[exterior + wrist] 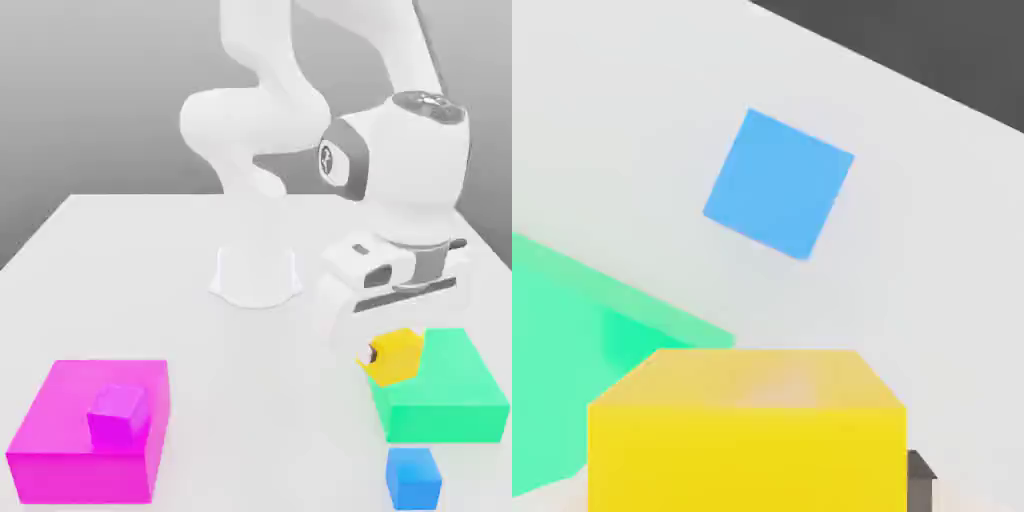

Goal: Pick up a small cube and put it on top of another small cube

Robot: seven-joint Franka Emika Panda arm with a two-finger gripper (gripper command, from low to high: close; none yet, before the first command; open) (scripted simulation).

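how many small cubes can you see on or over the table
3: a golden-yellow cube in the gripper beside the green slab, a blue cube in front of that slab, a magenta cube on the magenta slab. Others may be hidden.

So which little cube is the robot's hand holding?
The golden-yellow cube, held in the gripper beside the green slab. The blue cube and magenta cube sit apart.

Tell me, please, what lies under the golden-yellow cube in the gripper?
The golden-yellow cube, held in the shut gripper, hangs over the green slab's edge and the white table. Whatever sits directly beneath it is covered.
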